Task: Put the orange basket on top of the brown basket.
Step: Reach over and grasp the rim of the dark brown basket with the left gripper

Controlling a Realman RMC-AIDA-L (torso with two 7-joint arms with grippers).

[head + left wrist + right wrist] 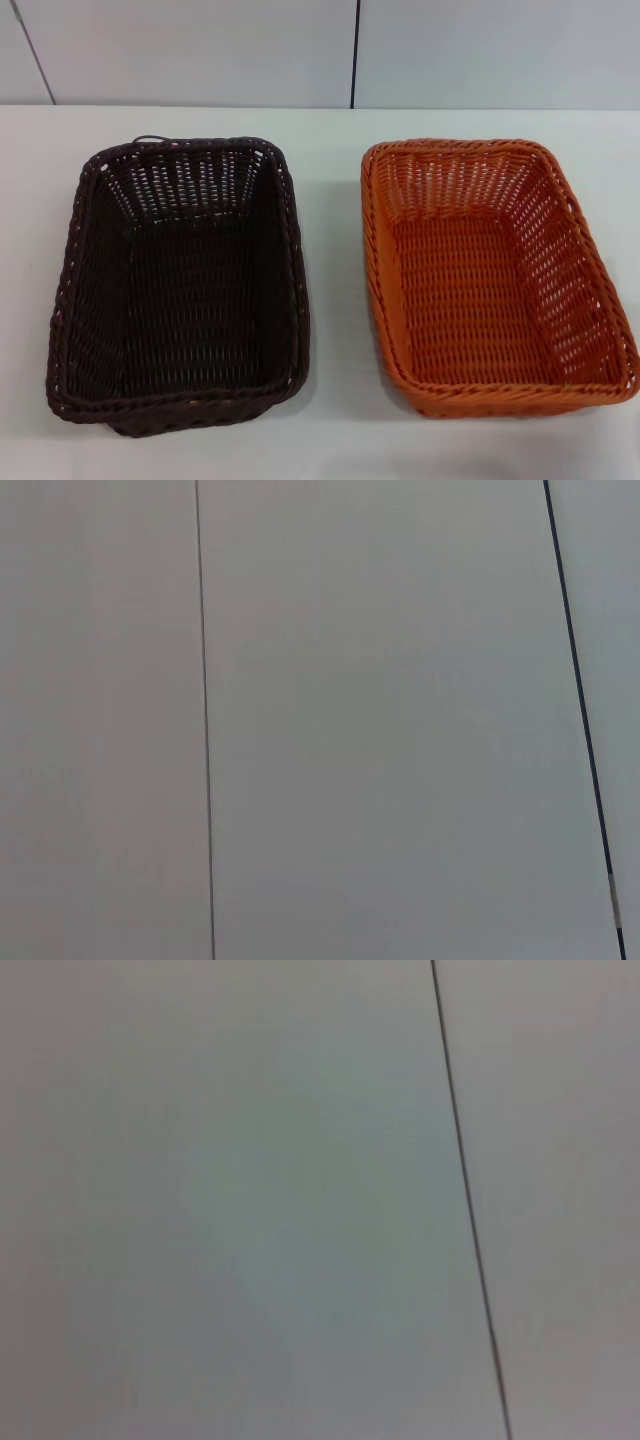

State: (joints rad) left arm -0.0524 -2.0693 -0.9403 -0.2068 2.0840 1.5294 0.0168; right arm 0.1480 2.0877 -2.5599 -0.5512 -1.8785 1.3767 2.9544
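Two baskets sit apart on the table (330,420): brown basket (180,280) left, orange basket (490,275) right, unstacked; neither claw shows, so their state cannot be told.

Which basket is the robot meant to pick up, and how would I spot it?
Look at the white table in front of the grey wall panels; two empty woven baskets sit side by side, apart. The one to lift is the orange basket, on the robot's right. Its neighbour, the brown basket, has the same shape but is dark chocolate.
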